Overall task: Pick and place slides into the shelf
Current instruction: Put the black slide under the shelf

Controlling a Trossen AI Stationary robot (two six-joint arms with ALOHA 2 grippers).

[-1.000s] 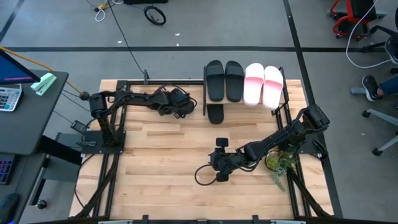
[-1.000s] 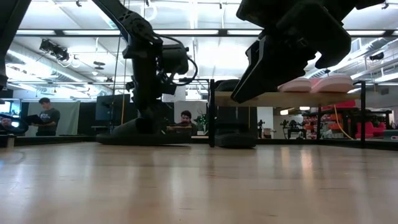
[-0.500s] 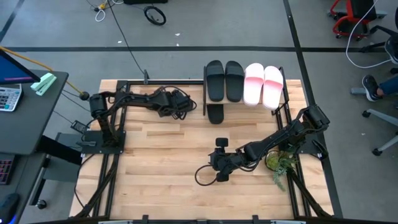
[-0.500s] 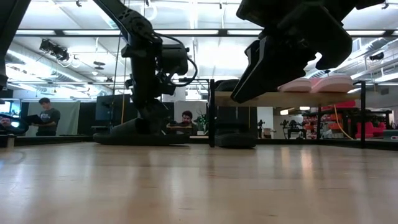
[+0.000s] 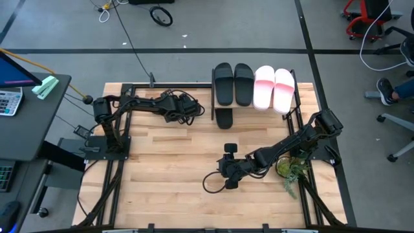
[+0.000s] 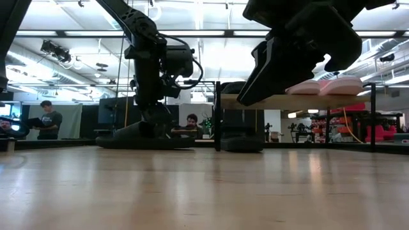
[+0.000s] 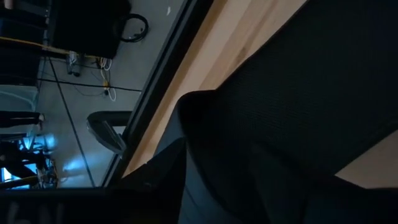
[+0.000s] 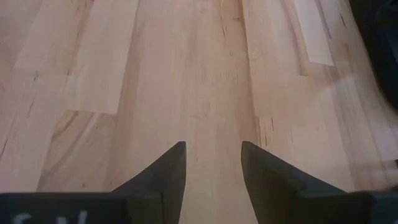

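1. Surface: a light wooden tabletop in a large open workroom; in the low view people sit at desks far beyond it.
2. The shelf stands at the far right of the table. Its top board carries two black slides and two pale pink slides, side by side. One more black slide shows partly under the near edge, on the lower tier.
3. The last black slide lies flat on the table just left of the shelf, under the left arm.
4. The left gripper is down on this slide; its wrist view is filled by the dark strap. The jaws stand loose and do not have hold of it.
5. The right gripper waits near the middle of the table, fingers parted over bare wood, holding nothing.
6. Judgement: five slides are placed; the step in hand is the pick of the sixth.
7. Next move calls for a firm hold on the strap, a lift clear of the board, then travel right into the lower tier beside its mate, clearing the black post.
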